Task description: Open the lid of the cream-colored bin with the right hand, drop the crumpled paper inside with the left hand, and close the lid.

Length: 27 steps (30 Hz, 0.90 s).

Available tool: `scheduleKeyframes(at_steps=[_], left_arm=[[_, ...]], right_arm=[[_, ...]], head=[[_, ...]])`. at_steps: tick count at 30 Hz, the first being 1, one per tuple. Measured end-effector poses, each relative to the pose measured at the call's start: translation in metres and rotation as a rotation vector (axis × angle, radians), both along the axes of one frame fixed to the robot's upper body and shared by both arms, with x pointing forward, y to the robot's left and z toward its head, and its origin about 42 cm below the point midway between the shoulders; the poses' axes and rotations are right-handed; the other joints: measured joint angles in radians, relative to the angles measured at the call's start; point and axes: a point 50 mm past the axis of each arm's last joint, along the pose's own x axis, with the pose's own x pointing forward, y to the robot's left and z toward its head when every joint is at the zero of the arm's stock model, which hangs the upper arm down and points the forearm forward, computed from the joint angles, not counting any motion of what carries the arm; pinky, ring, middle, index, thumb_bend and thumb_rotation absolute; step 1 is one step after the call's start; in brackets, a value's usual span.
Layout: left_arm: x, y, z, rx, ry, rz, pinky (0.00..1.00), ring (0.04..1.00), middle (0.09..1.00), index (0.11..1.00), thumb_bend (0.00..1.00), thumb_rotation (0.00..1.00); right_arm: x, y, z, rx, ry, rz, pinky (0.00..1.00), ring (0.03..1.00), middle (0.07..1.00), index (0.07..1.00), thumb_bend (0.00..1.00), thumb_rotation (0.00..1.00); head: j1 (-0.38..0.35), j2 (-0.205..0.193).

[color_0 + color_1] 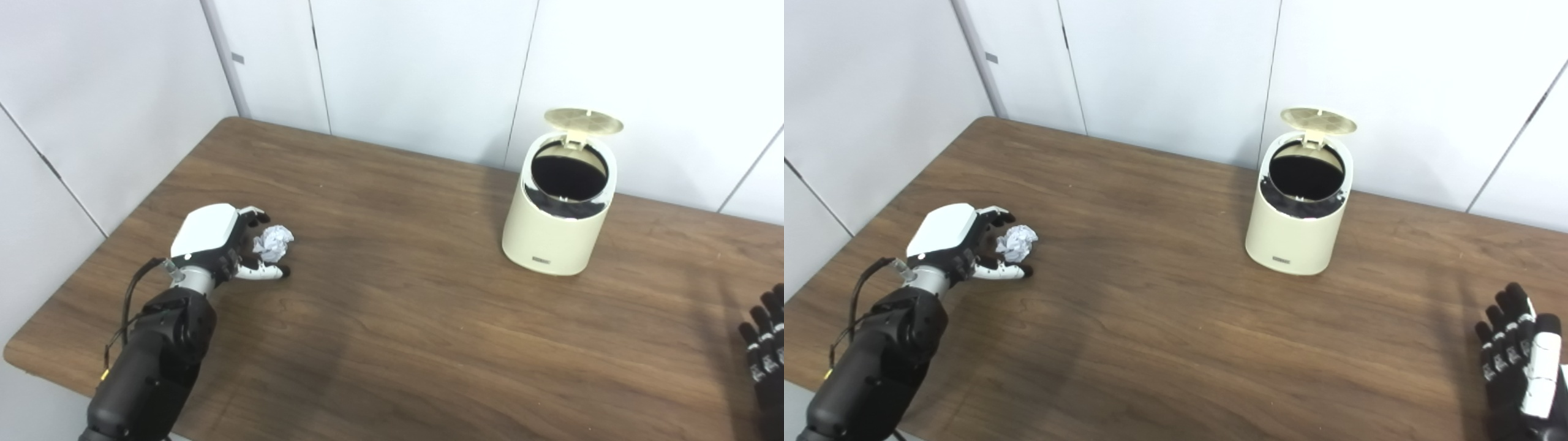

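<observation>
1. The crumpled paper [274, 242] is a small white wad lying on the wooden table [392, 318], far to the left of the cream-colored bin [554, 236].
2. The bin's round lid [583, 120] stands tipped up at the back; inside is dark, contents unclear.
3. The left hand [223, 242] cups the wad, fingers curled loosely around it.
4. The right hand [1522, 361] rests right of the bin, fingers spread, holding nothing.

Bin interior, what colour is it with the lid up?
Black inside the cream-coloured bin; clearest in the right eye view.
</observation>
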Motion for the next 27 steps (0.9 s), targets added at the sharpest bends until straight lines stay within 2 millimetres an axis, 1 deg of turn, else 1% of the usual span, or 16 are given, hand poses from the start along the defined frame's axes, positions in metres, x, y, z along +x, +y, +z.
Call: scheduleKeyframes(at_steps=[6, 10, 16, 19, 21, 24, 27], left_arm=[[0.003, -0.001, 0.002, -0.019, -0.01, -0.008, 0.67, 0.768, 0.775, 0.774, 0.86, 0.27], [0.004, -0.004, 0.006, -0.034, -0.016, -0.006, 0.67, 0.764, 0.767, 0.764, 0.85, 0.24], [0.004, -0.008, 0.01, -0.04, -0.022, -0.009, 0.67, 0.768, 0.776, 0.769, 0.84, 0.23], [0.004, -0.008, 0.011, -0.042, -0.025, -0.004, 0.72, 0.812, 0.803, 0.774, 0.84, 0.22], [0.004, -0.008, 0.011, -0.044, -0.025, -0.004, 0.73, 0.822, 0.811, 0.779, 0.83, 0.24], [0.006, -0.01, 0.011, -0.049, -0.025, -0.009, 0.69, 0.778, 0.79, 0.775, 0.82, 0.24], [0.007, -0.011, 0.011, -0.053, -0.026, -0.014, 0.68, 0.761, 0.776, 0.77, 0.82, 0.24]], right_arm=[[0.0, 0.0, 0.0, -0.001, 0.0, 0.002, 1.0, 1.0, 0.986, 0.979, 0.56, 1.0], [-0.001, 0.001, 0.0, -0.009, 0.002, 0.003, 1.0, 1.0, 0.982, 0.97, 0.52, 1.0], [-0.003, 0.001, 0.001, -0.014, 0.003, -0.001, 1.0, 1.0, 0.977, 0.967, 0.49, 1.0], [-0.004, 0.002, 0.001, -0.015, 0.002, -0.005, 1.0, 1.0, 0.975, 0.972, 0.47, 1.0], [-0.004, 0.002, 0.002, -0.017, 0.001, -0.006, 1.0, 1.0, 0.975, 0.972, 0.47, 1.0], [-0.004, 0.002, 0.002, -0.018, 0.001, -0.006, 1.0, 1.0, 0.979, 0.975, 0.48, 1.0], [-0.005, 0.002, 0.005, -0.019, -0.005, -0.005, 1.0, 1.0, 0.977, 0.97, 0.47, 1.0]], head=[[-0.003, 0.0], [-0.005, 0.0], [-0.006, 0.002], [-0.006, 0.003], [-0.009, 0.005], [-0.011, 0.006], [-0.011, 0.006]])
